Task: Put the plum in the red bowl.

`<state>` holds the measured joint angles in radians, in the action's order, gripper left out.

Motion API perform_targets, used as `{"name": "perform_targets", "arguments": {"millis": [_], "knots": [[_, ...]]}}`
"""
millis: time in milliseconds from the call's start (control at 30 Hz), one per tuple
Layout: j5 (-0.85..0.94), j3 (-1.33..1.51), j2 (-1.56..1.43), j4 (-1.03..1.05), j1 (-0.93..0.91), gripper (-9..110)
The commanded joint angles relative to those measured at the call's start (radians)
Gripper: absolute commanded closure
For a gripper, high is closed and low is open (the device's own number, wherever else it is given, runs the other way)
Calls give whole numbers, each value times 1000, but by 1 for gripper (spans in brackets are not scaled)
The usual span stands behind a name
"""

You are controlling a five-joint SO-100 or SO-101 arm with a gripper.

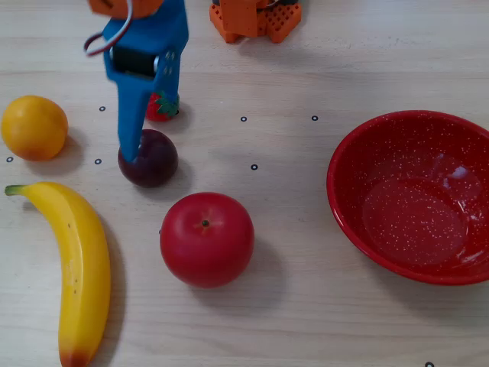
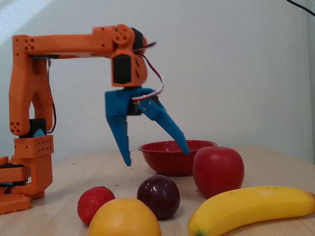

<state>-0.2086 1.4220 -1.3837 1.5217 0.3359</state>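
Banana [image 1: 76,267] lengthwise; plum [image 1: 149,158] round.

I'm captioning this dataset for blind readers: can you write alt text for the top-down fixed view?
A blue gripper reaches down from the top edge over a dark plum on a pale wooden table. Around it lie an orange, a banana, a red apple and a half-hidden strawberry; an empty red bowl sits right.

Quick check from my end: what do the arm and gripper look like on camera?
The arm is orange plastic, blocky, with rows of small holes and black servo motors. The gripper is bright blue with two long tapered fingers. Red, white and black wires loop around the wrist.
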Motion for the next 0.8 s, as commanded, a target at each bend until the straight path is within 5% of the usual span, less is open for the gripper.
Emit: {"name": "perform_targets", "arguments": {"millis": [0,767], "knots": [[-21,-109,5,28,34,51],[-58,-272,285,9,44,49]]}}
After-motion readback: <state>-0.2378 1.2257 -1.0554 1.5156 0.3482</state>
